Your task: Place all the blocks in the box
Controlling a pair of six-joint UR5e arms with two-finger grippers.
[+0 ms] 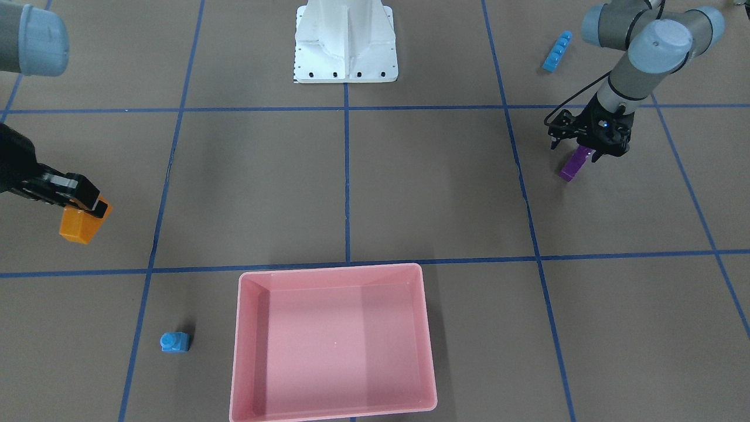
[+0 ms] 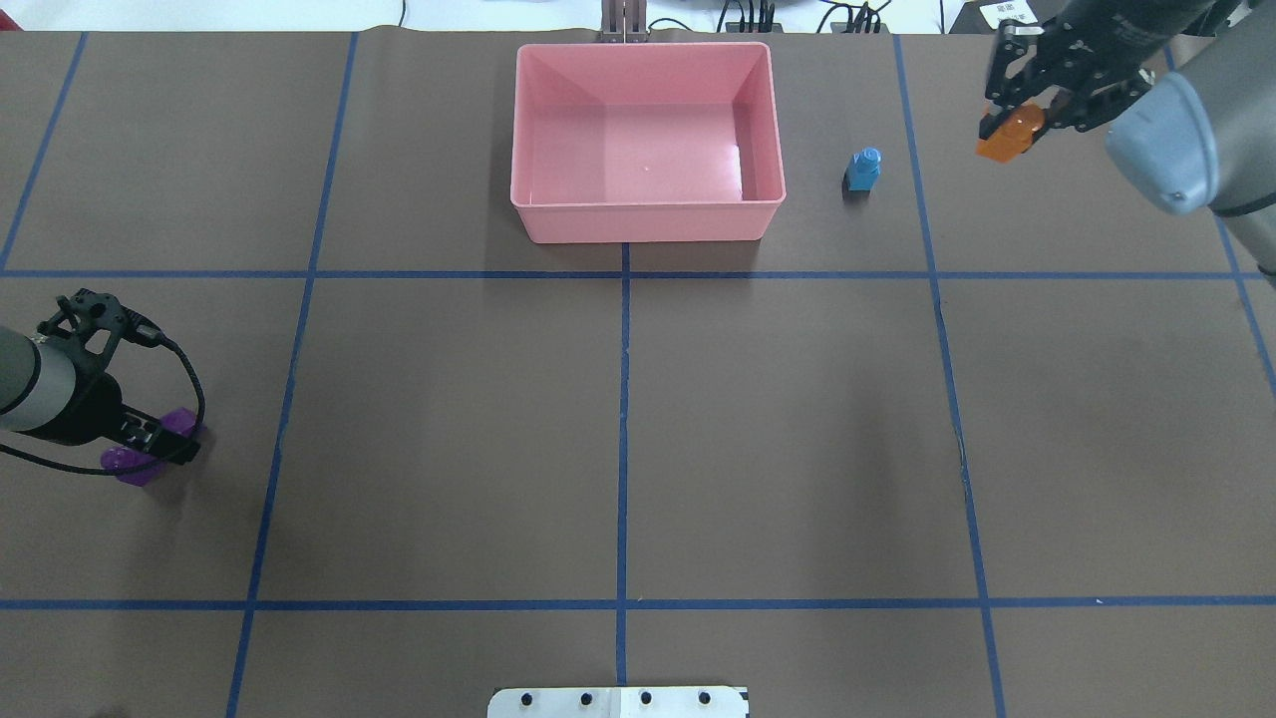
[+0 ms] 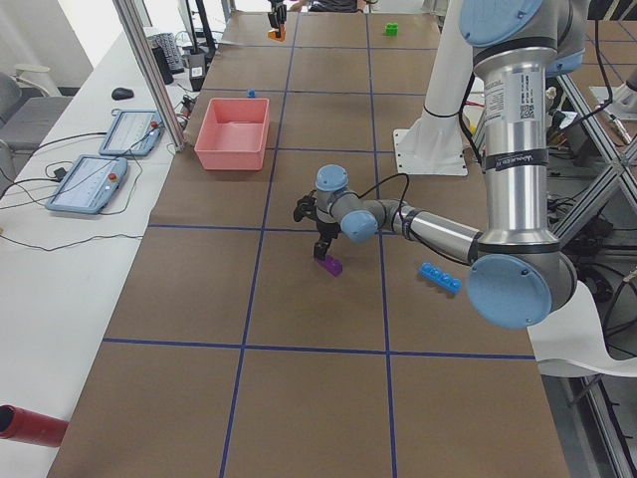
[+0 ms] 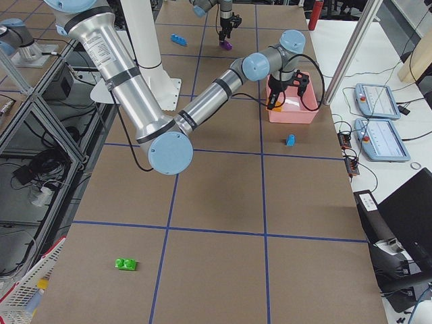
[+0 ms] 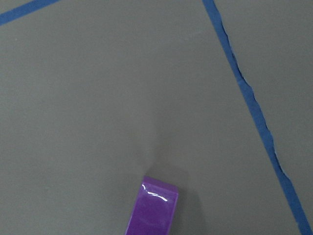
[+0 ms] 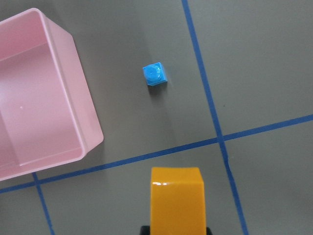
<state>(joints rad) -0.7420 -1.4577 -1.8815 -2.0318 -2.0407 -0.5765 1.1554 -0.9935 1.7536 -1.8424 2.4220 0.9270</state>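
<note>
Our right gripper [image 1: 88,205] is clamped on the orange sloped block [image 1: 80,225] and holds it clear of the table, well out to the side of the pink box [image 1: 333,343]. From the right wrist camera we see the orange block at the bottom of the view, with a taped line crossing just beyond it, the small light-blue cube [image 6: 154,74] beyond, and a corner of the box at the left.

Our left gripper [image 1: 587,149] is open just above the narrow purple block [image 1: 575,163], which rests on the table.

The small light-blue cube stands on the table just beside the box, apart from its wall. The long light-blue bar [image 1: 556,51] lies on the table near our left arm, well apart from the box. The green sloped block [image 4: 125,263] sits at the far end of the table on our right side, well away from everything else. The box holds no blocks.
</note>
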